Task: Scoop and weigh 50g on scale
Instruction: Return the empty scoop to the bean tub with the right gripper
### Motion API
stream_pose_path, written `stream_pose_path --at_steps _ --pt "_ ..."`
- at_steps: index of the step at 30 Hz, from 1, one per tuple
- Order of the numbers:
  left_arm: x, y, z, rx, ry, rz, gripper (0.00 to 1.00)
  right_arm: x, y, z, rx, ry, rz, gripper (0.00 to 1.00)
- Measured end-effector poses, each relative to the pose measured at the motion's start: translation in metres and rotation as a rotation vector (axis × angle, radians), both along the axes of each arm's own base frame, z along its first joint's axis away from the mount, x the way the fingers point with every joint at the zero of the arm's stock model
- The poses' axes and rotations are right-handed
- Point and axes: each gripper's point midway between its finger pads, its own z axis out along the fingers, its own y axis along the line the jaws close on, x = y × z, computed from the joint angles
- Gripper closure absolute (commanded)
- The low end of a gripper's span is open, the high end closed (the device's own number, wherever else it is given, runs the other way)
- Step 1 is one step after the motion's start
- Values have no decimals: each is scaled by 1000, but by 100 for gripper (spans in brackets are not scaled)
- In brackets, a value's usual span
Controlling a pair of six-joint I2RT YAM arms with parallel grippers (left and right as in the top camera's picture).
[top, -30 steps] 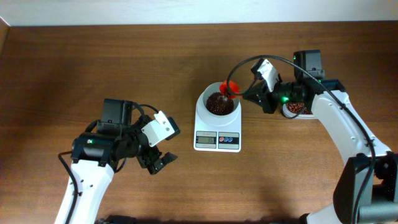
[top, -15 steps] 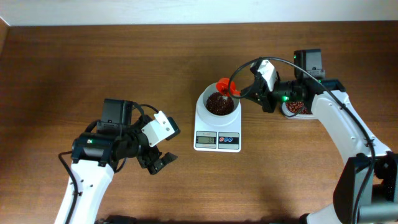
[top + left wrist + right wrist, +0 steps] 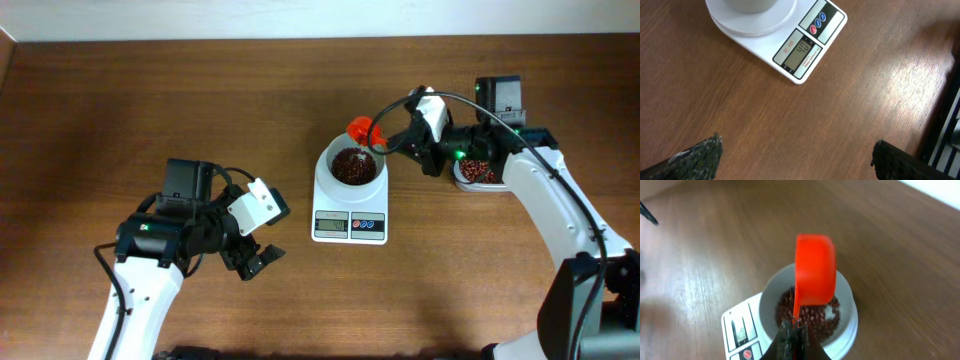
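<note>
The right claw (image 3: 792, 330), pinched shut on the handle of the red scoop (image 3: 815, 272), hangs just above the scale (image 3: 349, 210), seemingly light, stiff and slick, best gripped by its handle; the left claw (image 3: 258, 262) gapes empty.

The table (image 3: 865, 110) is brown wood grain, smooth, with a soft sheen where the light catches it. The scale (image 3: 802, 50) and its bowl (image 3: 771, 292) look like smooth white plastic, faintly glossy, and the scoop (image 3: 815, 270) is shiny orange-red plastic above matt red-brown beans (image 3: 812, 316). The pads (image 3: 695, 159) of the left gripper (image 3: 797, 160) look dark, rough and speckled.
</note>
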Motion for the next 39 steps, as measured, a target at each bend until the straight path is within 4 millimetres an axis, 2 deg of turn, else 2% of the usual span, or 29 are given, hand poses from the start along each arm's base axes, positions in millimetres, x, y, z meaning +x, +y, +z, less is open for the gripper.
stream_pose_path --at_steps 5,10,17,22,23,24,25,26,27,28,29,30,31,34,35,37,39 --pt "0 0 0 0 0 0 1 0 0 0 -11 -8 -1 96" --pt "0 0 0 0 0 0 1 -6 19 2 -95 -65 28 96" --pt "0 0 0 0 0 0 1 -2 7 -6 -211 -79 -33 96" --pt "0 0 0 0 0 0 1 -5 6 7 -209 -111 -39 96" --pt "0 0 0 0 0 0 1 -8 2 28 -218 -165 -59 96" --pt "0 0 0 0 0 0 1 -9 -9 27 -255 -153 -93 96" --pt "0 0 0 0 -2 0 1 -13 -31 24 -327 -124 -161 96" --pt "0 0 0 0 0 0 1 -9 -76 33 -417 -133 -301 96" --pt "0 0 0 0 0 0 1 -11 -102 34 -473 -117 -373 96" --pt "0 0 0 0 0 0 1 -18 -134 24 -545 -51 -455 96" --pt "0 0 0 0 0 0 1 -20 -153 17 -571 -7 -502 96" --pt "0 0 0 0 1 0 1 -24 -184 6 -591 70 -589 96" --pt "0 0 0 0 0 0 1 -24 -201 -1 -591 111 -644 96" --pt "0 0 0 0 0 0 1 -33 -221 -24 -576 236 -690 96" --pt "0 0 0 0 0 0 1 -33 -225 -38 -572 289 -692 96" --pt "0 0 0 0 0 0 1 -33 -223 -48 -558 321 -679 96" --pt "0 0 0 0 0 0 1 -33 -217 -68 -528 393 -654 96"
